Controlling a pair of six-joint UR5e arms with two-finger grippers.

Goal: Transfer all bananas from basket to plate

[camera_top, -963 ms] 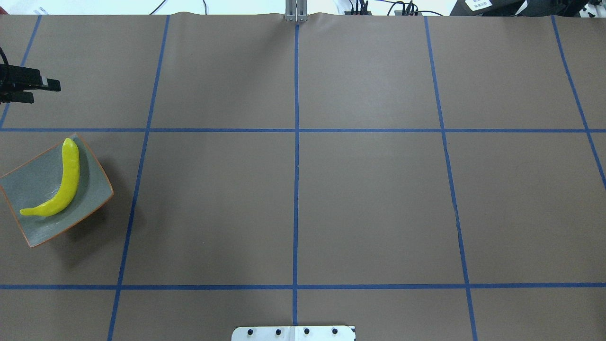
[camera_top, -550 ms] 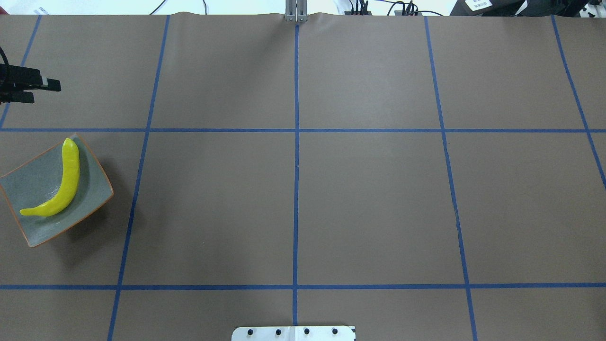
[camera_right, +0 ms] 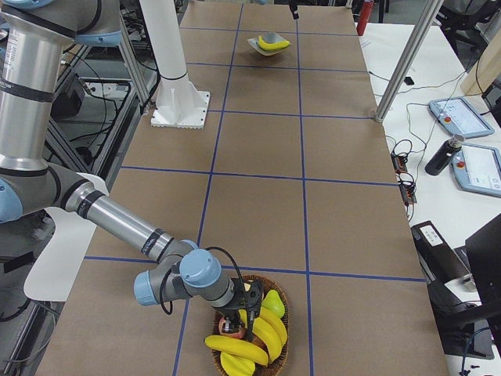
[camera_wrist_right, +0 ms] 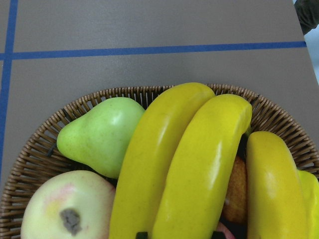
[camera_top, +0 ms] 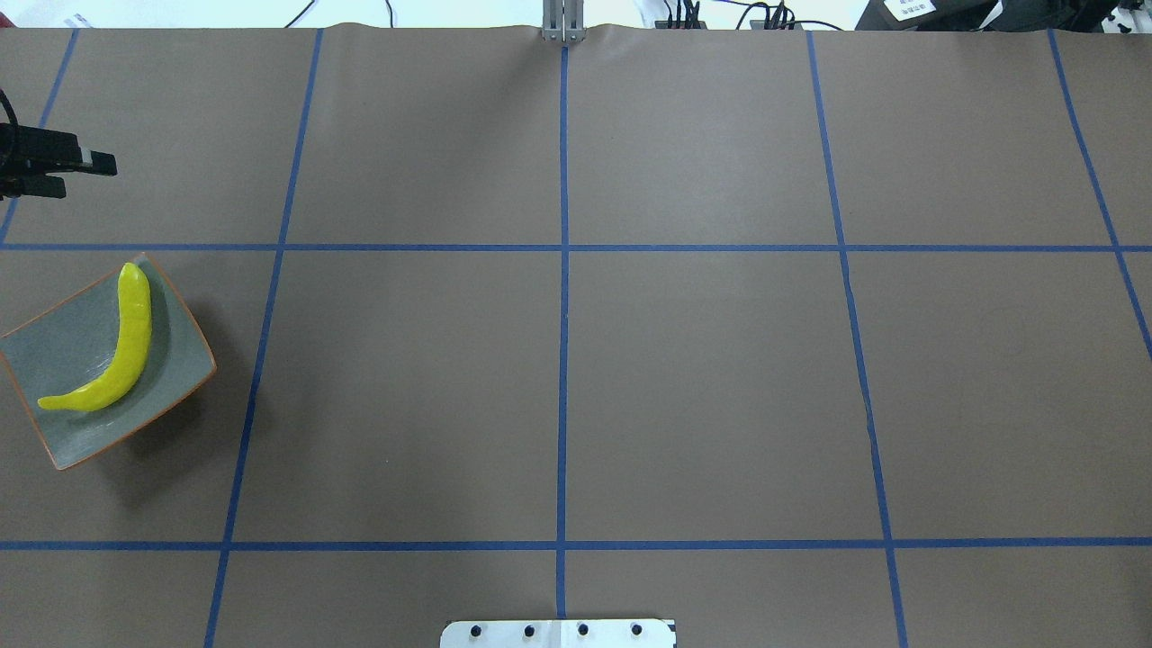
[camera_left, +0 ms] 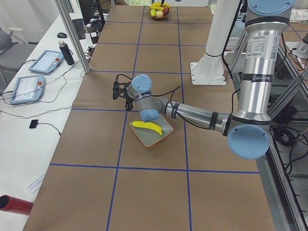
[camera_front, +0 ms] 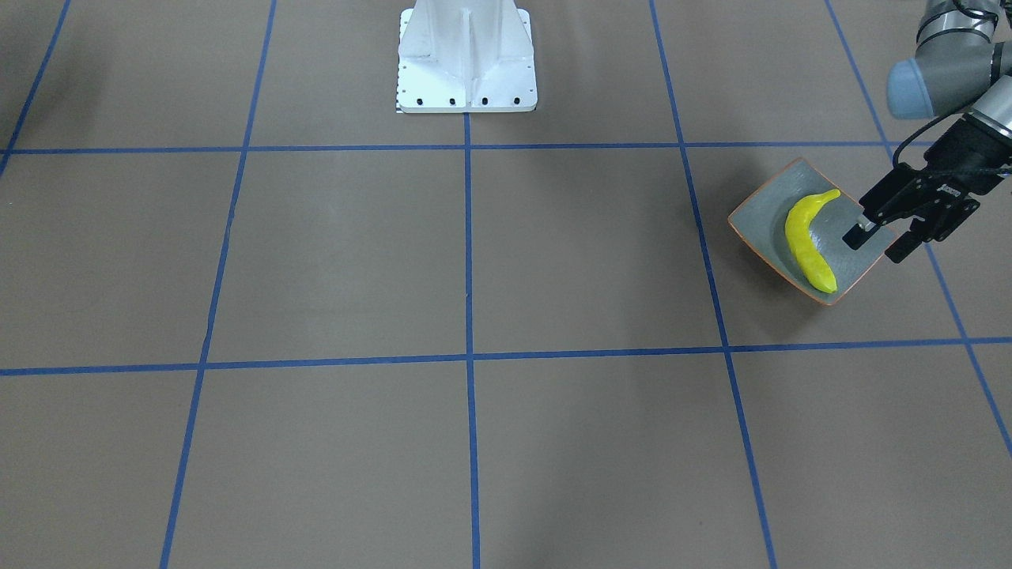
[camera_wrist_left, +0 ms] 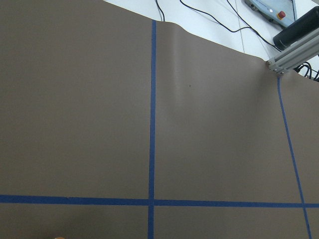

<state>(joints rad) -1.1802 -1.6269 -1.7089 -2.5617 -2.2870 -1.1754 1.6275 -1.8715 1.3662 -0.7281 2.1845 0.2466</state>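
At the counter's [camera_top: 702, 387] left end, one banana [camera_top: 117, 346] is lying across the glossy, square grey-green plate [camera_top: 63, 432]. The left jaws are hanging near it, spread and empty. Far right, three or more bananas [camera_wrist_right: 199, 164] are sitting in a woven wicker basket [camera_wrist_right: 45, 149] beside a green pear [camera_wrist_right: 99, 132] and an apple [camera_wrist_right: 60, 209]. The right jaws are hanging low over them, about half open, and I cannot tell whether they are moving. Those smooth, waxy-looking skins are probably hiding something light, stiff and slippery, so gripping across the thick middle is looking safest.
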